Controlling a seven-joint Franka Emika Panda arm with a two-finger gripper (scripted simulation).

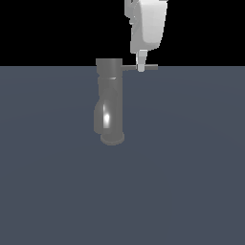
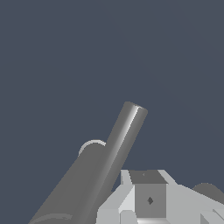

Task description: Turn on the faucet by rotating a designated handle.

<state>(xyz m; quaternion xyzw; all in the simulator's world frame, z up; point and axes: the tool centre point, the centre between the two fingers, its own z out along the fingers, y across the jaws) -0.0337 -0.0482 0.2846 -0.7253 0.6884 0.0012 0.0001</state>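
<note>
The faucet (image 1: 109, 103) stands upright on the dark grey desk (image 1: 191, 182), well short of the desk's far edge in the exterior view. Its handle (image 1: 152, 68) sticks out sideways from the top, toward the exterior view's right. The white claw (image 1: 141, 67) hangs from above with its tip against the handle's middle. How far it is open cannot be told. In the wrist view the handle (image 2: 124, 135) runs past the claw's fingers (image 2: 148, 197).
</note>
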